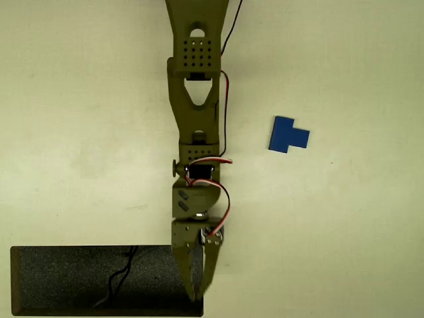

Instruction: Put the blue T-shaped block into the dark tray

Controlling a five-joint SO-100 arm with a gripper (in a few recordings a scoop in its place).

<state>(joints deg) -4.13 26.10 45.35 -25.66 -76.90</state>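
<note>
The small flat bright-blue T-shaped block (287,134) lay bare on the pale bench (344,232), well apart from the hand (197,291), up and to its right in the overhead view. The hand's fingers were together and held nothing, hanging over the right end of the long speckled charcoal tray (59,278). No step was complete: reach, grasp, carry and release all remained.
</note>
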